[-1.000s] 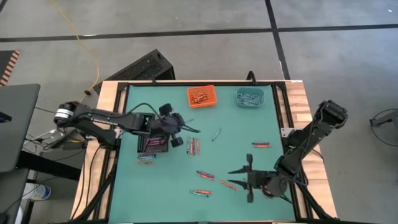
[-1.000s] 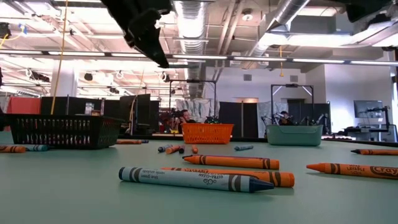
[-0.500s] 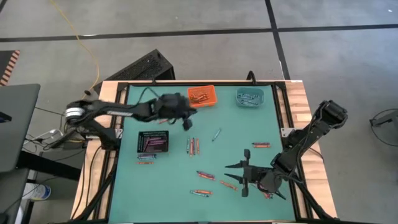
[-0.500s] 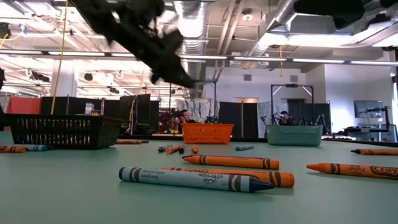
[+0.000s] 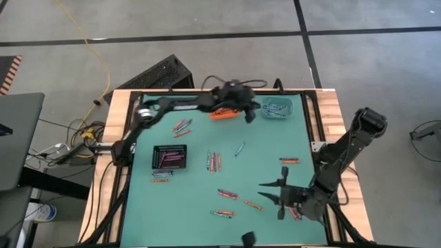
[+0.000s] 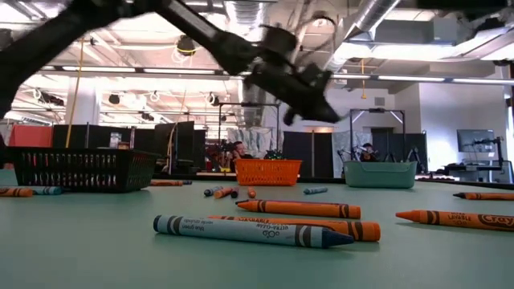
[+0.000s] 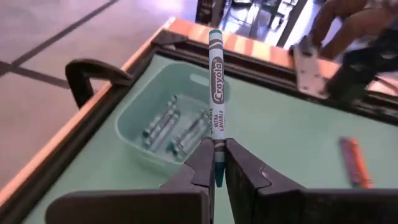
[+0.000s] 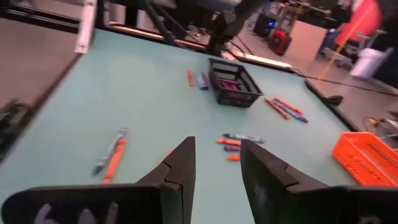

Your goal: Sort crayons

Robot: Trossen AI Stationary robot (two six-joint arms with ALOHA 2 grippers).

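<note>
The left gripper [image 7: 215,163] hangs above the worktop [image 5: 262,172] between the orange bin [image 5: 222,107] and the teal bin [image 5: 276,108], its arm stretched across from the worktop's left side; its jaws are pinched tight on the lower end of a teal crayon [image 7: 215,93], which stands upright out of them, label readable, with the teal bin just beyond it. That teal bin already has several blue-teal crayons lying in its bottom [image 7: 177,127], and the orange bin holds a small heap of orange ones [image 5: 221,107]. The right gripper [image 5: 280,199] is held up near the worktop's front right corner, far from the teal bin, with its jaws standing wide and nothing between them. Loose crayons are scattered over the worktop: a small cluster [image 5: 182,127] left of the orange bin, four side by side [image 5: 214,161] in the middle of the worktop, a single pale one [image 5: 239,148] below the teal bin, an orange one [image 5: 289,160] and a dark purple one together toward the right edge, and a few more [image 5: 227,194] in front, near the right gripper. A black bin [image 5: 169,157] with purple-pink crayons in it sits toward the left side, well apart from the teal bin, with a few more crayons [image 5: 160,179] lying just in front of it. In the low view a blue crayon [image 6: 253,231] and two orange ones [image 6: 299,209] lie nearest the camera, with the three bins in a row behind them.
</note>
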